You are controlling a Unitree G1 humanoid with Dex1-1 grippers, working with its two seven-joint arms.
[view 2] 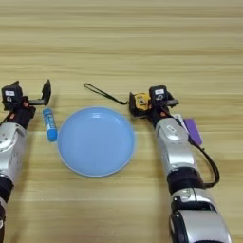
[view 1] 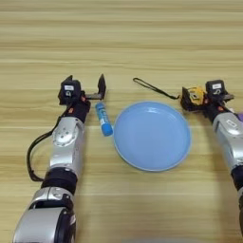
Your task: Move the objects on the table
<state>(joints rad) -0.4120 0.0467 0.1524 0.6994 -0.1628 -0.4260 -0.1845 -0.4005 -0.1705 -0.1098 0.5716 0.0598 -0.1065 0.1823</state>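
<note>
Wooden table (view 1: 142, 38): glue stick (view 1: 103, 119) lay lengthwise just below the spread left gripper (view 1: 85, 86); right gripper (view 2: 144, 105) clenched the tape measure (view 2: 139, 101).

Both views look steeply down from the robot's head onto the table (view 1: 142, 28), facing forward, away from the body, with the wood filling each picture edge to edge. They sit close enough that both forearms reach in from the bottom edge. The two views share the blue plate (view 1: 152, 135) and the items beside it. The left eye view reaches further left, showing the whole left arm; the right eye view reaches further right, showing the whole right arm.
</note>
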